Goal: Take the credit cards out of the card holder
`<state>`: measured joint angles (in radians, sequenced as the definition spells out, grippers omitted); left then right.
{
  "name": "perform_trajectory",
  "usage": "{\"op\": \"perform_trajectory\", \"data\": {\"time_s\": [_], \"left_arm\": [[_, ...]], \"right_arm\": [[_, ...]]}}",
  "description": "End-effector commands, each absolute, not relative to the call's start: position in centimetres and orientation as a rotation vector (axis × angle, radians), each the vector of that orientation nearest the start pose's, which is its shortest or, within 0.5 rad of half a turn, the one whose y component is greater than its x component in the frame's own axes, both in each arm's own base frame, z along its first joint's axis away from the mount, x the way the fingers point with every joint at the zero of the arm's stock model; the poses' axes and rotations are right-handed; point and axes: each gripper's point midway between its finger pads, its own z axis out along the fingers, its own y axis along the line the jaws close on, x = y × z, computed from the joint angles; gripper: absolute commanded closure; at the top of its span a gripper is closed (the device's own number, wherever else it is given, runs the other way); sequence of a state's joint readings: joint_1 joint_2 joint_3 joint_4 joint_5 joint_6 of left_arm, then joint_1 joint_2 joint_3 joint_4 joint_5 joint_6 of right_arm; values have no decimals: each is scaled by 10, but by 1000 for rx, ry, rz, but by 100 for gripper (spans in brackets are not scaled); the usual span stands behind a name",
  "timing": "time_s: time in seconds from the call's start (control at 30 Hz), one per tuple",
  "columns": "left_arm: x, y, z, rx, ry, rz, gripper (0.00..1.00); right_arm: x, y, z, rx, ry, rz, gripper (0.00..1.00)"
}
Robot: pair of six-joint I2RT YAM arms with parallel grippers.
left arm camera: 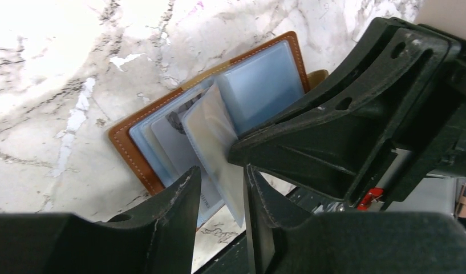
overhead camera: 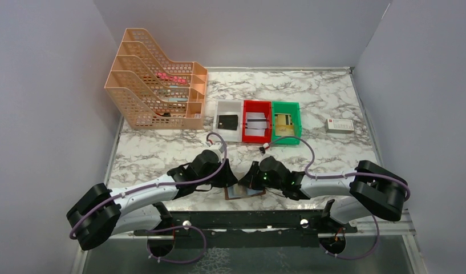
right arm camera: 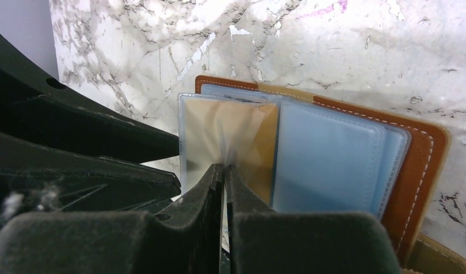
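Step in hand: extraction from the card holder (right arm camera: 424, 165), which is lying open on the marble table (overhead camera: 333, 97) at its near edge, between the two arms.

The right gripper (right arm camera: 225, 168) is pinching one clear sleeve (right arm camera: 219, 125) at its edge, jaws closed flat on it, and is holding that leaf upright off the stack. The left gripper (left arm camera: 222, 171) is straddling the same leaf, jaws narrow, with a gap showing on one side.

A pale grey card (left arm camera: 176, 134) is showing in a lower sleeve. Whether the raised leaf is carrying a card cannot be told.

Judgement: the next move is calling for the left jaws to find a card edge, not bare plastic, while the right is anchoring the sleeve.
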<state>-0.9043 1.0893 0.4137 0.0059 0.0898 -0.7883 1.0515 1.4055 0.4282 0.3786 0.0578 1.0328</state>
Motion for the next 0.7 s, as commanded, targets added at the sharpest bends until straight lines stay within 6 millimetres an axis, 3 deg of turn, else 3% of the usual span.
{"op": "perform_trajectory", "data": {"time_s": [0.0,0.13,0.33,0.47,0.67], "left_arm": [[145,-280,73,246,2397,-1079,64],[135,-297,78,314,2375,-1228,63],[137,-300,68,292,2424,-1206,64],[142,-298,70,276,2415,-1173,63],[143,-303,71,307,2414,-1184,63]], "right_arm": [[157,330,62,35,2346,1146,87],[155,325,63,38,2329,1151,86],[155,318,59,66,2337,1132,84],[154,315,58,73,2348,1123,76],[160,294,58,142,2361,992,55]]}}
